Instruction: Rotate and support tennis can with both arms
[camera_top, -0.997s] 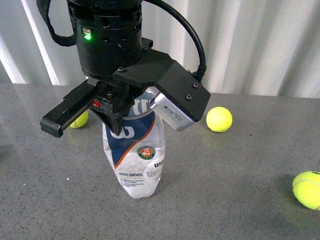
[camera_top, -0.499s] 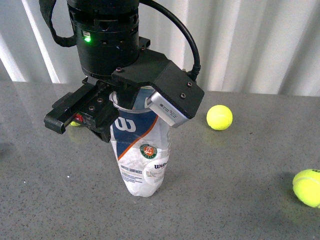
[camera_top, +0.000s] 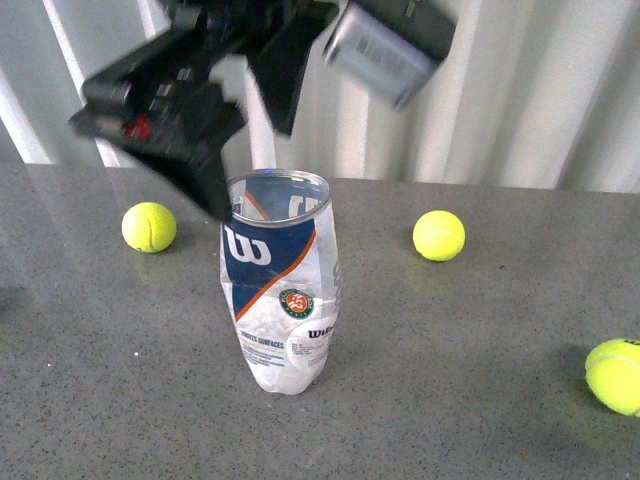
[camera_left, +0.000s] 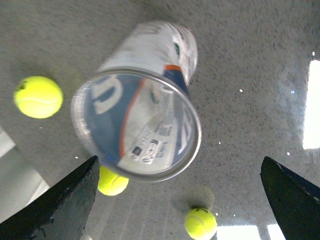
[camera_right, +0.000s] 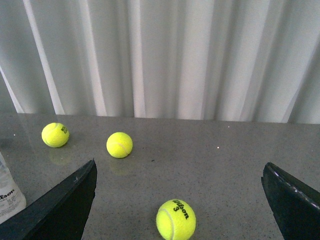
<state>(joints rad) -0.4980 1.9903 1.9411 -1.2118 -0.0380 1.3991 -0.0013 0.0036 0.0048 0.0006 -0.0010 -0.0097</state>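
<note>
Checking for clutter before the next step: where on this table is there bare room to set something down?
The grey table is bare across the near strip in front of the tennis can, and between the can and the near-right ball. Two balls flank the can, and the open left gripper crowds the space above its rim.

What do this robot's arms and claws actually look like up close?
In the front view, the left gripper is bulky, angular and black, blurred, with a small red spot and a grey metal block bearing a dark label. In the wrist views, each gripper, left and right, shows two plain black, wedge-shaped fingers.
</note>
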